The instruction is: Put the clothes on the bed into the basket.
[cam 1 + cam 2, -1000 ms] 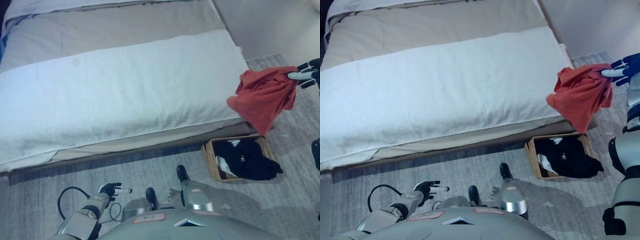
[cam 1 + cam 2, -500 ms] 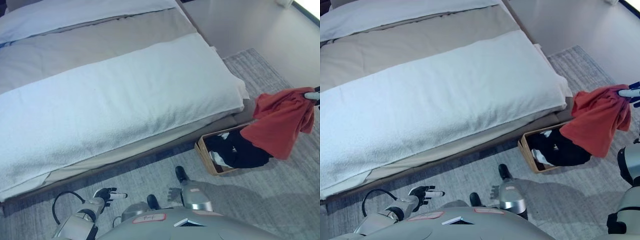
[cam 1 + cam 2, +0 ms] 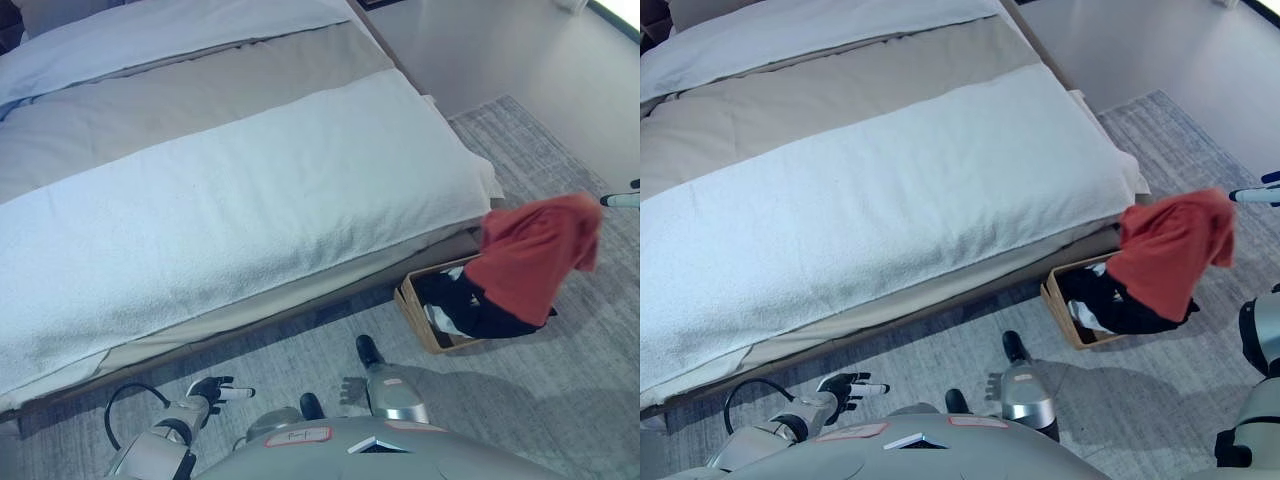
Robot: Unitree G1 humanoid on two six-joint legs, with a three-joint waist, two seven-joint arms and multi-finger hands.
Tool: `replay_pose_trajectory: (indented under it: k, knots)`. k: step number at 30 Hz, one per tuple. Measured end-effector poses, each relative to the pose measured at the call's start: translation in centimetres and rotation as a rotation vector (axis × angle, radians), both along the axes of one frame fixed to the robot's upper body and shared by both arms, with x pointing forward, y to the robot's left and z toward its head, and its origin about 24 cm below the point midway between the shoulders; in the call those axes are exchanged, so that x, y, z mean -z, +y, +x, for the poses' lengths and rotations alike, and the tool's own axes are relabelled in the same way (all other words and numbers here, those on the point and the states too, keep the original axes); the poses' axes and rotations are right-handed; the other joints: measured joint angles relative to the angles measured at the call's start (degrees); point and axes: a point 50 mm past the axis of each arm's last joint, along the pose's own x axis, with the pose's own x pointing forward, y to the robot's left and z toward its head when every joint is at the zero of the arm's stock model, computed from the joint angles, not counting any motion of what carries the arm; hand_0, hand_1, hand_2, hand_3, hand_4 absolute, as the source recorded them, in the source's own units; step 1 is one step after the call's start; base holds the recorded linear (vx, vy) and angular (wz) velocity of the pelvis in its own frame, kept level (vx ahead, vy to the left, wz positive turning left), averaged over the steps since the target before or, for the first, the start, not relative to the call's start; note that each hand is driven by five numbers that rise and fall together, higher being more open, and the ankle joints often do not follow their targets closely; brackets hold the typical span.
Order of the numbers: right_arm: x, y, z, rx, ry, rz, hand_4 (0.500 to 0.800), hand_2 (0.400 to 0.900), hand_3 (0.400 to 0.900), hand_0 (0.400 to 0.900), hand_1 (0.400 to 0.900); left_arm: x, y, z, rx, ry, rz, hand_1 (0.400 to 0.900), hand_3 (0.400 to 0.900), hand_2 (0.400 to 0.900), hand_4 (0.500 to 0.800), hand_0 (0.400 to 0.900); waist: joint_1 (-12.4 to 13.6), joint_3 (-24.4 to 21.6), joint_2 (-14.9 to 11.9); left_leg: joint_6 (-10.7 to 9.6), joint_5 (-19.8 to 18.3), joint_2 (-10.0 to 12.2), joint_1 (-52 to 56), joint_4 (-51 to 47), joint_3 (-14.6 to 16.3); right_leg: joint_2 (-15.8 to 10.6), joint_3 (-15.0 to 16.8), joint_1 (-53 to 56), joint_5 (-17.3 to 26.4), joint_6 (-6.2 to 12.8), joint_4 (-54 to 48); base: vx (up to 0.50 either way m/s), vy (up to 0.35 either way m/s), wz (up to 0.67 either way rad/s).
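One red garment (image 3: 1168, 248) hangs above the basket (image 3: 1057, 302) (dark clothes inside); right hand (image 3: 1257, 193) beside it, grip unclear, left hand (image 3: 847, 386) relaxed. Next: drop it in.

Bed (image 3: 200, 130): matt cloth throughout; a white terry-like cover (image 3: 240, 210) with a rough, nubbly pile across the foot half, smoother beige sheet (image 3: 190, 105) above it, smooth pale bedding toward the head edge.
Orange garment (image 3: 535, 255): soft matt cloth, creased and folded.
Basket (image 3: 413, 308): light woven or wood-like walls, matt.
Black clothes (image 3: 470, 305): dull dark cloth, with a bit of white cloth among it.
Carpet (image 3: 560, 400): grey, rough woven texture, faintly streaked.
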Motion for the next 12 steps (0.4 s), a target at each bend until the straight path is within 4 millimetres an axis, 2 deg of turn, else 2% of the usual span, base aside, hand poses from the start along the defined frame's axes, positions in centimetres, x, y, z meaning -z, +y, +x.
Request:
replay_pose_trajectory:
  k: [12]
  knots:
    - [-0.2, -0.19, -0.15, 0.007, -0.006, -0.001, 0.8, 0.9, 0.9, 0.9, 0.9, 0.0, -0.01, 0.02, 0.0, 0.0, 0.0, 0.9, 0.9, 0.9, 0.8, 0.9, 0.1, 0.18, 0.5, 0.0, 0.01, 0.02, -0.18, 0.01, -0.46, -0.14, -0.51, 0.02, 0.11, 0.13, -0.01, 0.0, -0.004, 0.0]
